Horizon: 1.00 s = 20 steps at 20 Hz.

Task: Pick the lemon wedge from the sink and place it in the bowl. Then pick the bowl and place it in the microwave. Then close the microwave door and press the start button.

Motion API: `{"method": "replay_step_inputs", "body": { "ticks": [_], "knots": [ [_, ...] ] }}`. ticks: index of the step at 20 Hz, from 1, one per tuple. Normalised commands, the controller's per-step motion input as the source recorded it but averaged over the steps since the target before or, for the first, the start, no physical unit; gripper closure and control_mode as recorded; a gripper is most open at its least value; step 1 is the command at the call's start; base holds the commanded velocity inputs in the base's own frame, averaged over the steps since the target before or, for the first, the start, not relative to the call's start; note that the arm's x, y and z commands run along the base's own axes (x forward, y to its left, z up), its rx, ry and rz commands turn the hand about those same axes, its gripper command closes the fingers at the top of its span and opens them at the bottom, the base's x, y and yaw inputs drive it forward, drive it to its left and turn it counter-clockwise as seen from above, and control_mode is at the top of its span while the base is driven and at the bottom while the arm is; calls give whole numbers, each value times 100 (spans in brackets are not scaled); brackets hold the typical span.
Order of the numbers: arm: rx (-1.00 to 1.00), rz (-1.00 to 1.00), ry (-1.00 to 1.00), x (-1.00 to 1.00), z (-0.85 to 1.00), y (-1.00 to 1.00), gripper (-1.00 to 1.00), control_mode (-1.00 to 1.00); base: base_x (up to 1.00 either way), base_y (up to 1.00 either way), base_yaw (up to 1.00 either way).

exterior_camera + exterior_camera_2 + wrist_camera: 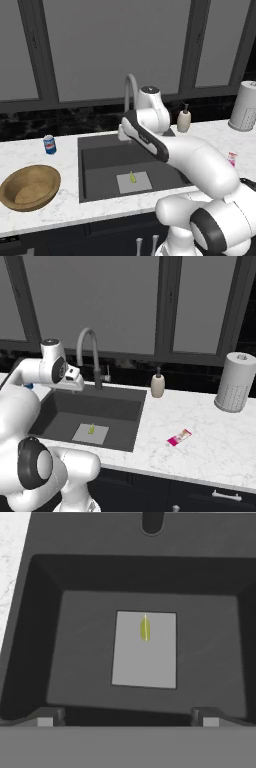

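The lemon wedge (132,177) (92,429) (145,628) is a tiny yellow-green sliver lying on a pale grey square at the bottom of the dark sink (100,150) (117,406) (40,642). My gripper (127,721) hangs open high above the basin and looks straight down into it, with the wedge ahead of its fingertips (46,721) and nothing between them. On the counter left of the sink sits the wide wooden bowl (30,187), holding nothing. The microwave and its door are out of view.
A tall curved faucet (130,90) (87,341) rises behind the sink. A soda can (49,144) stands back left, a soap dispenser (184,120) (158,385) and a paper towel roll (245,105) (236,381) back right. A pink packet (179,437) lies on the right counter.
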Motion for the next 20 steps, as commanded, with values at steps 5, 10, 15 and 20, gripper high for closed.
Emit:
{"method": "replay_step_inputs", "body": {
  "ticks": [5,10,15,20],
  "knots": [
    [0,0,-5,0,-36,-1,-100,-100,0,0,0],
    [0,0,-2,0,-33,-1,-100,-100,0,0,0],
    [0,0,0,0,-26,-2,-100,-100,0,0,0],
    [0,0,0,0,-22,0,-100,-100,0,0,0]
  ]
}}
